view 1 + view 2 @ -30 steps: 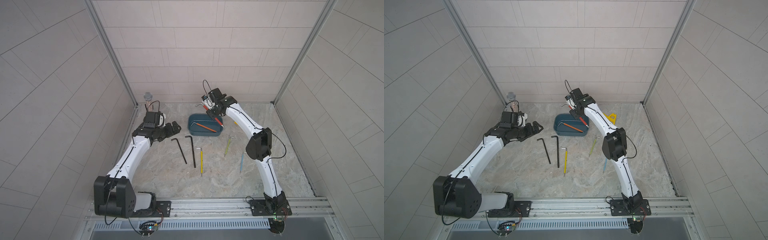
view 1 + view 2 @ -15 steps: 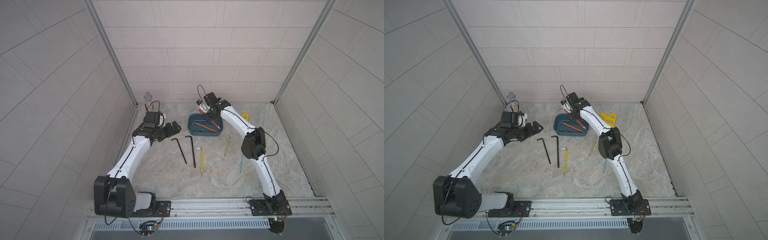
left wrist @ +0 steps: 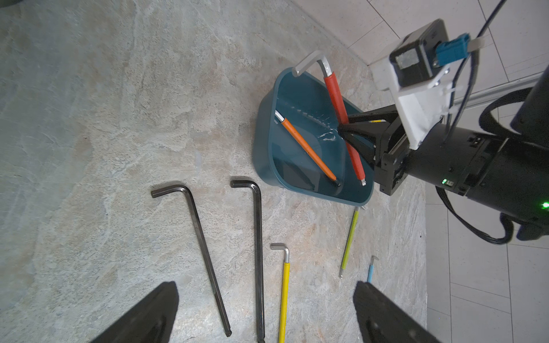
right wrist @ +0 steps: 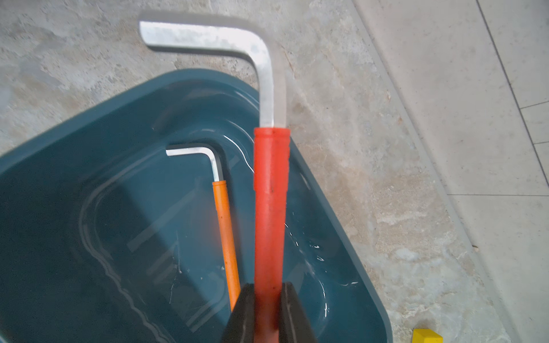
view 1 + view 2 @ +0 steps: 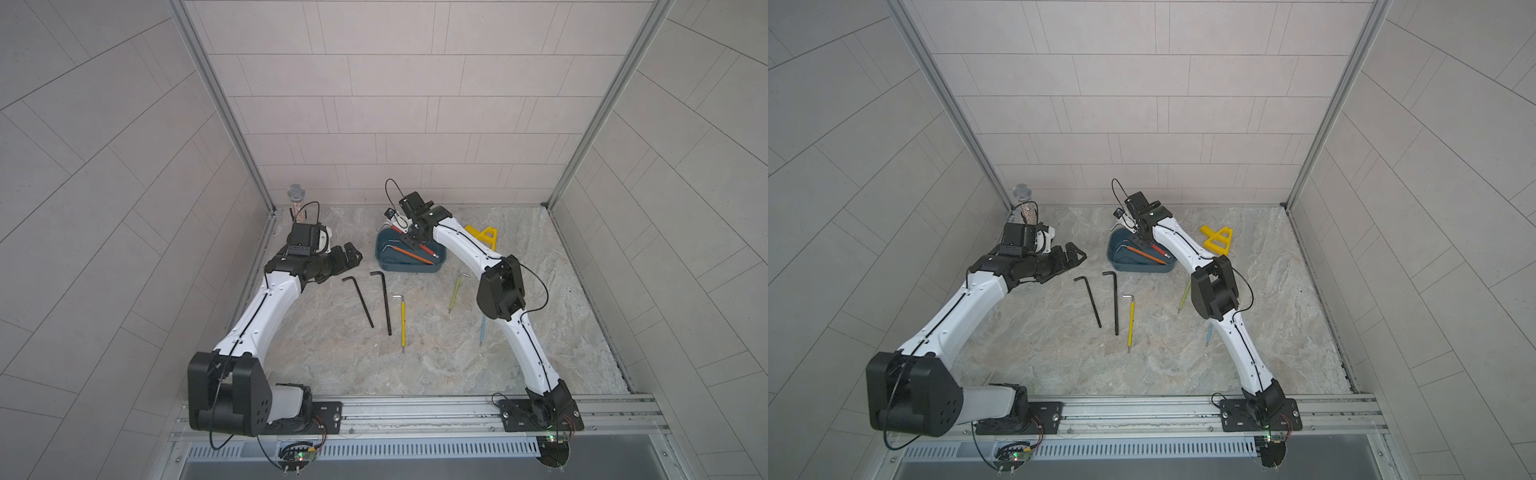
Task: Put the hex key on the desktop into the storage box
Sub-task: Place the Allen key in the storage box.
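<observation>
Teal storage box (image 3: pixel 262 154), red hex key (image 4: pixel 270 208), orange hex key (image 4: pixel 224 225), marbled grey-beige desktop (image 3: pixel 118 118)

Both top views: high above front rail (image 5: pixel 415 409), facing down toward back wall (image 5: pixel 395 104) at 12 o'clock; far off, whole desktop (image 5: pixel 436 365) covered, near-identical. Left wrist view: low at 10 o'clock, facing 3 o'clock past left gripper (image 3: pixel 266 285), fairly near. Right wrist view: very near above storage box (image 4: pixel 89 208), facing down toward 9 o'clock along red hex key (image 4: pixel 270 208). Wrist views share storage box, red hex key, orange hex key (image 3: pixel 307 147).
</observation>
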Tool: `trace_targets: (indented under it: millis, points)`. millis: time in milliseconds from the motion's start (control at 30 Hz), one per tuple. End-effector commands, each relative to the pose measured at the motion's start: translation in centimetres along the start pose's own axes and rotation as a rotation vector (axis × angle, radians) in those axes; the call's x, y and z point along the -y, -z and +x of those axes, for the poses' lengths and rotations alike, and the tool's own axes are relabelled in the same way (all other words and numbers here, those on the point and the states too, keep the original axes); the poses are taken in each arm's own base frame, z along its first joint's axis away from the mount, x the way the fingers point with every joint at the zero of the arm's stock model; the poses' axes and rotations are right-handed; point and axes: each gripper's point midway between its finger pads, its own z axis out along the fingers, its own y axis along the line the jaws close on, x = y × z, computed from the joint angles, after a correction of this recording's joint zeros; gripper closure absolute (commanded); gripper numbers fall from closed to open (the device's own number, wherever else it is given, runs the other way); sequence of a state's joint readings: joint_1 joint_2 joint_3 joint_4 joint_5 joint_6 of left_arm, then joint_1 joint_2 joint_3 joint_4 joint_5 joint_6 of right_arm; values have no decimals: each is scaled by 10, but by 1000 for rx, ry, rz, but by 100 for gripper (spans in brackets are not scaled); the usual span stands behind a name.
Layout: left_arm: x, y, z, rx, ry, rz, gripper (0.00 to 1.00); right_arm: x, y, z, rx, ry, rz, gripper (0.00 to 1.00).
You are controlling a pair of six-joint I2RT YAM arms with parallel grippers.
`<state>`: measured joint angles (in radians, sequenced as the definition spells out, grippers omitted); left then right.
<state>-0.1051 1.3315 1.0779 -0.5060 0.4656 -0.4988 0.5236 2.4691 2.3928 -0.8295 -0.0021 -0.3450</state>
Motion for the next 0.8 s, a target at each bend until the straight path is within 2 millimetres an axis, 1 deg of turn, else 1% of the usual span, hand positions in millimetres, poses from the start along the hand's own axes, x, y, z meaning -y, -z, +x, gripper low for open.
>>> trace_targets:
  millis: [0,333,367,433,467,500,533,600,767]
  points:
    - [-5,-4,1,-8,-6,-15,0,3,-11,7,-25,13,36,100]
    - [-6,-4,2,-11,-5,-19,0,-3,-26,29,-95,14,41,100]
    - [-6,-4,2,-13,-5,-19,0,-3,-27,30,-100,6,45,93]
    - [-6,-5,2,-13,-4,-20,0,-3,-27,33,-109,-8,44,75]
    - [-5,-4,2,-13,-4,-16,0,-4,-26,33,-110,-16,38,64]
    - [-6,-5,2,-16,-4,-17,0,-5,-25,34,-113,-23,32,57]
    - [-6,-6,3,-19,-3,-17,0,-5,-24,34,-112,-30,30,53]
    - [-6,-5,2,-17,-3,-17,0,-6,-20,32,-106,-46,25,49]
    - [-7,-4,3,-15,-3,-23,0,-3,-6,24,-74,-90,19,47]
